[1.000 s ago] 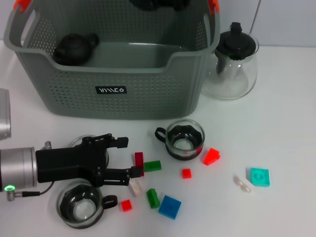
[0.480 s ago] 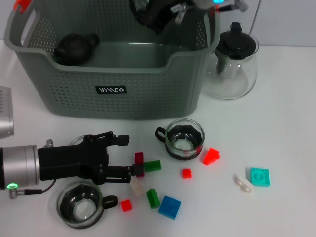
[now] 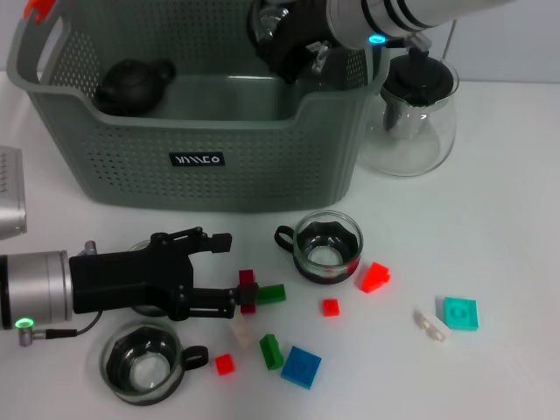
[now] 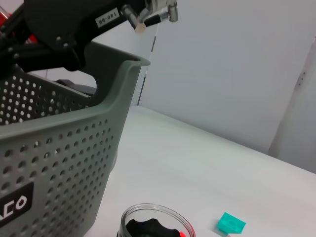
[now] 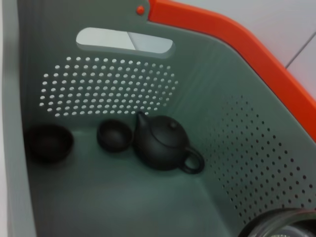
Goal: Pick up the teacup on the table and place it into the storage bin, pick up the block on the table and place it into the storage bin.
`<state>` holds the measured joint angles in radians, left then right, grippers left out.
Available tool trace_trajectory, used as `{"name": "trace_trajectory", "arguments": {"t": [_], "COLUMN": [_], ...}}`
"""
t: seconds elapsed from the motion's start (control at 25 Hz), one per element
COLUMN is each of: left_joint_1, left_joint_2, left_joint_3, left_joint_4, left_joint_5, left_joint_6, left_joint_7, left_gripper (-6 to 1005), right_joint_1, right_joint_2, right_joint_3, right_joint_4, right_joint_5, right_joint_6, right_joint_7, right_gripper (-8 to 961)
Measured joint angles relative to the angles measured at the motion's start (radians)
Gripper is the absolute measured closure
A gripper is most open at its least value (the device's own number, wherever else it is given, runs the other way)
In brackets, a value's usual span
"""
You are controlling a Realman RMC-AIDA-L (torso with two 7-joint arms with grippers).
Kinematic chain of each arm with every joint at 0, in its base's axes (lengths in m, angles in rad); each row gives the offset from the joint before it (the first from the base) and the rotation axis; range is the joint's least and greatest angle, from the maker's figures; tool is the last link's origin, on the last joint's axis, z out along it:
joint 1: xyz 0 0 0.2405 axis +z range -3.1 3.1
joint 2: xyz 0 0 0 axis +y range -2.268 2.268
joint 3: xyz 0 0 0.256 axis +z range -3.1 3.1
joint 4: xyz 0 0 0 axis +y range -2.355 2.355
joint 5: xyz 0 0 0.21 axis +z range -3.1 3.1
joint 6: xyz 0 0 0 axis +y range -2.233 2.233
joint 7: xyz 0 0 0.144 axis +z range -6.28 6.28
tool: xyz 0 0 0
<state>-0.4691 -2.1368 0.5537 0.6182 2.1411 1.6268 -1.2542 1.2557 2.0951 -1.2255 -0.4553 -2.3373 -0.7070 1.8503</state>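
The grey-green storage bin (image 3: pixel 197 162) stands at the back of the table. Above its right inner side hangs my right gripper (image 3: pixel 287 39), shut on a glass teacup whose rim (image 5: pixel 276 223) shows in the right wrist view. Another glass teacup (image 3: pixel 326 247) stands in front of the bin, and a third (image 3: pixel 143 363) sits near the front left. My left gripper (image 3: pixel 236 269) lies low over the table, open, with its lower finger beside a dark red block (image 3: pixel 247 282). A green block (image 3: pixel 270 293) touches that red one.
Several more small blocks lie scattered: red (image 3: pixel 374 276), blue (image 3: pixel 300 366), teal (image 3: pixel 460 312), white (image 3: pixel 241 332). A glass teapot with a black lid (image 3: pixel 411 109) stands right of the bin. Inside the bin are a black teapot (image 5: pixel 163 143) and two dark cups (image 5: pixel 49 142).
My right arm has come down into view over the bin's right side. The left gripper has shifted slightly right, closer to the dark red block.
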Motion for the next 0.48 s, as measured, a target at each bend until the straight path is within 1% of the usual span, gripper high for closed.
{"name": "trace_trajectory", "arguments": {"t": [0.48], "left_joint_1": [-0.004], "left_joint_2": [0.0], "left_joint_3": [0.0], "left_joint_4": [0.0], "left_joint_5": [0.0], "left_joint_6": [-0.001], "left_joint_7": [-0.001], "left_gripper": [79], "right_joint_1": [-0.015], "right_joint_2": [0.0], "right_joint_3": [-0.005], "right_joint_4": [0.003], "right_joint_5": [-0.029], "right_joint_6": [0.008], "right_joint_7": [0.005], "right_gripper": [891]}}
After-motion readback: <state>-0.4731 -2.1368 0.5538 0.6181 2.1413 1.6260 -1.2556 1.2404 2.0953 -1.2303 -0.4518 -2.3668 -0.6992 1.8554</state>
